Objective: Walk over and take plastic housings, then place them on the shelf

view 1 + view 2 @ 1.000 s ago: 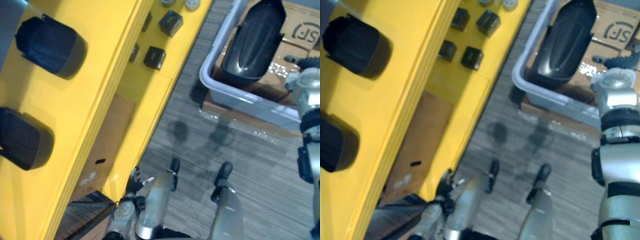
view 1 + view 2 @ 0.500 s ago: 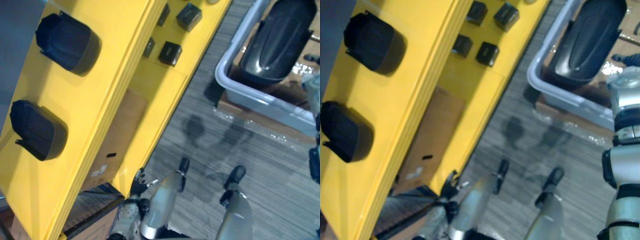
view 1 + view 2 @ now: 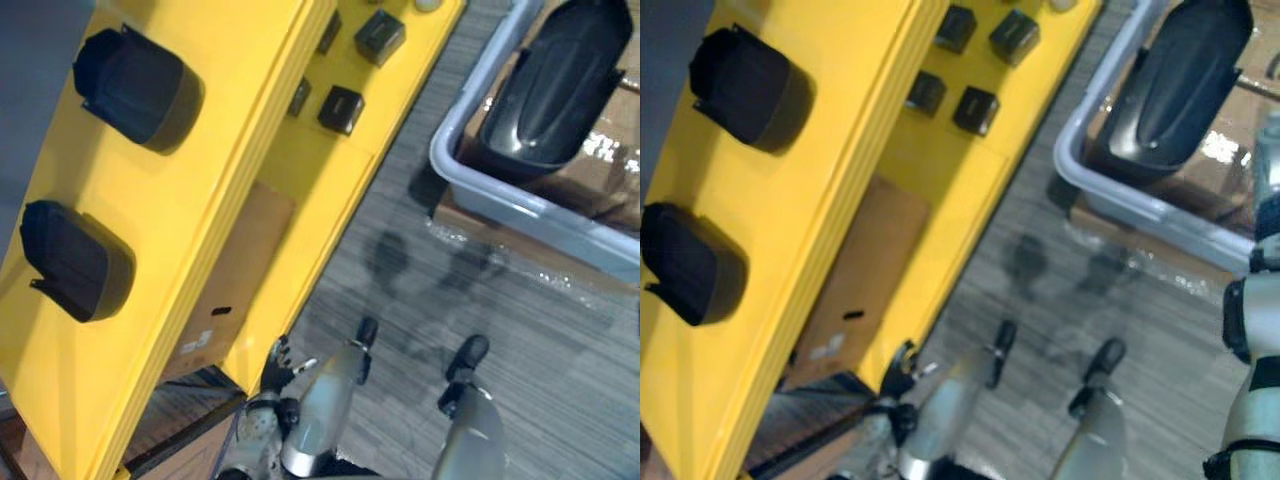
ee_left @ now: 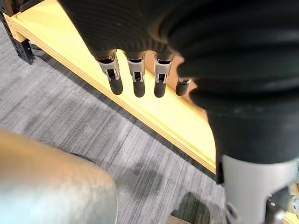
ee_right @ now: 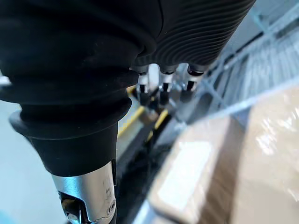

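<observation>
Right hand (image 5: 163,89) farther right; yellow shelf (image 3: 200,225), grey carpet (image 3: 530,320)

Right robot hand (image 5: 162,89) and arm drawn rightward, toward the view's edge

To my left runs the shelf (image 3: 200,200); on its top board lie the far housing (image 3: 135,75) and, closer to me, the near housing (image 3: 72,262); on the lower board to their right sit small blocks (image 3: 341,108); a cardboard box (image 3: 235,290) lies on that board too; across the floor (image 3: 480,300), to my right, a bin (image 3: 500,190) rests on cartons (image 3: 600,185), with a large housing (image 3: 555,85) in it.
</observation>
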Available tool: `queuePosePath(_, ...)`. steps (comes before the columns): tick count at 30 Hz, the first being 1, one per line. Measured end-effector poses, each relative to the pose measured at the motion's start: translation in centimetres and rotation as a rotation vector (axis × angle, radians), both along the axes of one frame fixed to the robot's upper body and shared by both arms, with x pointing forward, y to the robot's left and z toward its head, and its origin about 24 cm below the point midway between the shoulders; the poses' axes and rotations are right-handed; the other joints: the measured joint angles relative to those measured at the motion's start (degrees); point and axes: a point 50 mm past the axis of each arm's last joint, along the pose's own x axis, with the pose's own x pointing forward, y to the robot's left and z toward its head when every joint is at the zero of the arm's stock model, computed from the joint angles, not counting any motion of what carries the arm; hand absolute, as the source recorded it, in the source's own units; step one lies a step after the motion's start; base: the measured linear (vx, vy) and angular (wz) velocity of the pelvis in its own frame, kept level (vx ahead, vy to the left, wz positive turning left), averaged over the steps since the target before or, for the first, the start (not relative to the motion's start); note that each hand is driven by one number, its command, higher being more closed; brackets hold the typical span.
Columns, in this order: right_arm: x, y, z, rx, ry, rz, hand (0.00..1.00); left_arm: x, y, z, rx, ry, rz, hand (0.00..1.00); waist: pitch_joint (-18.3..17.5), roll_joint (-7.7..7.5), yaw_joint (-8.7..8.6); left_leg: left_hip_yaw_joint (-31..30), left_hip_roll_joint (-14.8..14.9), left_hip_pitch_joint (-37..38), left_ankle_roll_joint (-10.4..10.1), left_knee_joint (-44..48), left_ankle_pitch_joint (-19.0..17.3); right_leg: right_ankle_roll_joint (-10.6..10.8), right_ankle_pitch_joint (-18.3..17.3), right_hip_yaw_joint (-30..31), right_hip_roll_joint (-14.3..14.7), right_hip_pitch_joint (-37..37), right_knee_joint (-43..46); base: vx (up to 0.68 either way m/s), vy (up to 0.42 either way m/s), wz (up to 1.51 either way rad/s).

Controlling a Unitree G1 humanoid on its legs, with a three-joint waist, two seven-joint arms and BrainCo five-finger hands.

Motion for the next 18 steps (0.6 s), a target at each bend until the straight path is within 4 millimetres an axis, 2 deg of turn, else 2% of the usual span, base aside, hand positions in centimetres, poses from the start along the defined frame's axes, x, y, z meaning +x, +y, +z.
queuePosePath(10, 1.2, 1.7, 1.7, -0.09, -0.042, 0.276, 0.0, -0.1, -0.1, -0.1, -0.014, 0.004, -0.021, 0.0, 0.0, 0.05, -0.19, -0.4, 0.0, 0.7, 0.0, -1.1, 0.0, 0.0, -0.4, -1.1, -0.2, 0.5, -0.2, 0.01, 0.006, 0.01)
queuePosePath(18, 3.1, 3.6, 0.5, -0.123, 0.074, 0.43, 0.0, 0.1, -0.2, 0.1, -0.02, -0.004, -0.031, 0.0, 0.0, 0.06, 0.82, -1.1, 0.0, 0.6, 0.0, -1.1, 0.0, 0.4, -0.2, -1.6, -0.2, 0.6, 0.3, 0.05, 0.008, -0.02)
